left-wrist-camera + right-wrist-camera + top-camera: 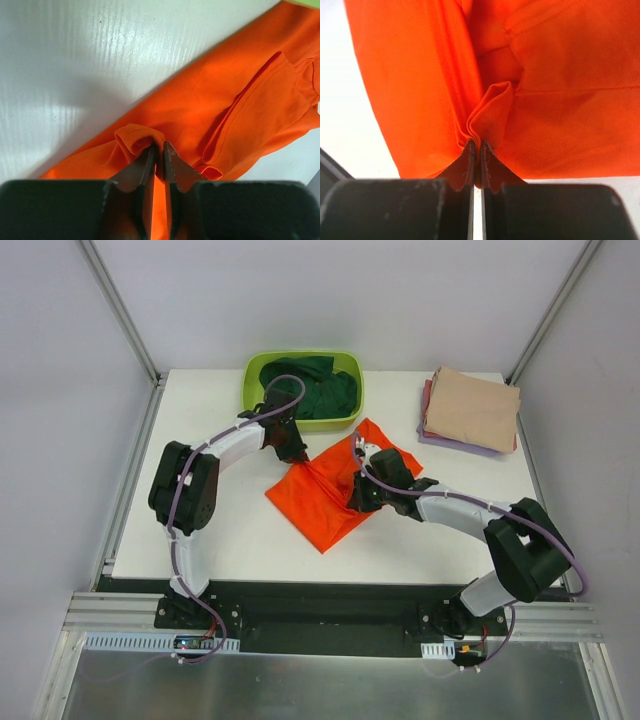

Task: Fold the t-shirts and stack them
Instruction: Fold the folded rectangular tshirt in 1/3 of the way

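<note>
orange t-shirt (pixel 318 505): crumpled and partly folded on the table (pixel 215 455), just on the near side of the tub (pixel 300 424), its far corner close to the tub's near right rim.
left gripper (pixel 159 148): fingers pressed together on a small bunched lip at the shirt's edge. Sits right at the tub's near rim.
right gripper (pixel 476 145): fingers pinched tight on a gathered fold of the same shirt, cloth puckering above the tips. Nearer and to the right of the tub.
why held so: probably two pinch points on opposite sides so the shirt's end can be folded over. A judgement only.
step: looks like folding. Sides already turned in on this shirt.
dark green t-shirt (pixel 318 386): heaped inside the tub, waiting.
folded stack (pixel 472 410): well to the right of the tub. Tan square on top, lilac and reddish edges showing under it.
risk: thin pinches could slip if the arms pull apart hard.
</note>
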